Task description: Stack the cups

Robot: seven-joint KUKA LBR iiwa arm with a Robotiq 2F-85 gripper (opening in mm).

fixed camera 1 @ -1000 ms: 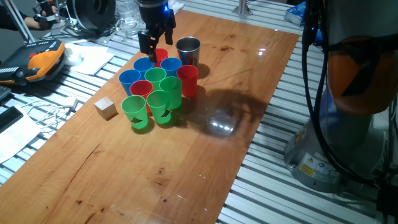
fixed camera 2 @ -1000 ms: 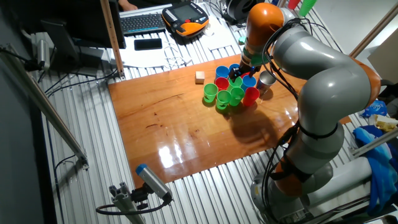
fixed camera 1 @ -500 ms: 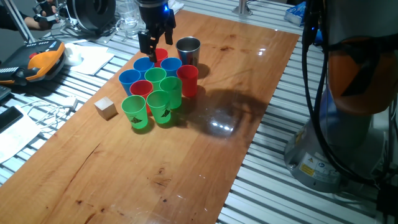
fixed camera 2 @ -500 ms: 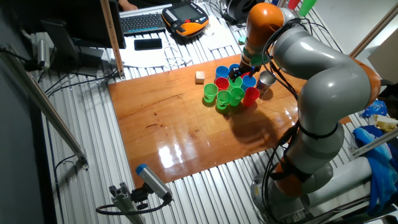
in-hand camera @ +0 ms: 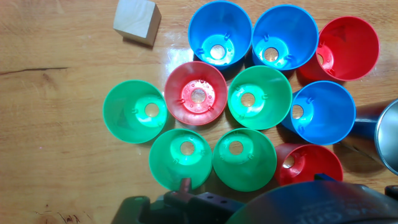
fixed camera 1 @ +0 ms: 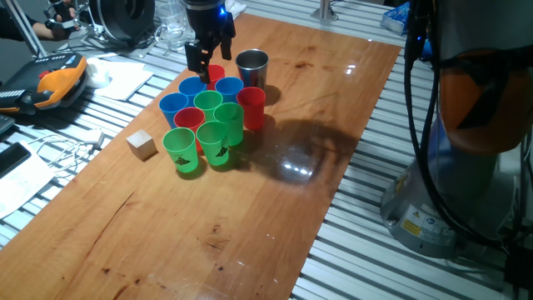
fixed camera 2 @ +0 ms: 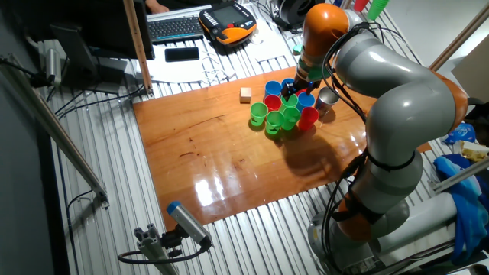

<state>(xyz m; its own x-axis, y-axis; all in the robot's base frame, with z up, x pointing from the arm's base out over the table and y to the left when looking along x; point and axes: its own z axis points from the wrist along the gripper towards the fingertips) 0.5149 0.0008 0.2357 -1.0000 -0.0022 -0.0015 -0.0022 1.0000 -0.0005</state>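
One fixed view: gripper [fixed camera 1: 206,60] hangs at the far edge of the cup cluster, fingers pointing down, open, well above the cups. Cups sit packed, rims up, touching their neighbours near the middle of the wooden bench [fixed camera 1: 275,208], likely so that any one can be lifted and nested. Steel cup [fixed camera 1: 251,68] stands at the far side, beside the tall red cup [fixed camera 1: 251,108]. Wooden cube [fixed camera 1: 142,145] lies apart, nearer the bench's edge. The other fixed view: arm bends over the cluster [fixed camera 2: 286,108] from the far end; cups too small here to count, gripper opening hidden. Hand view: looking straight down into the open mouths. Count: four green cups [in-hand camera: 135,111], three blue cups [in-hand camera: 219,34], three red cups [in-hand camera: 195,94], one steel cup at the right edge, one cube. None nested in this view, so I judge stacking not yet begun.
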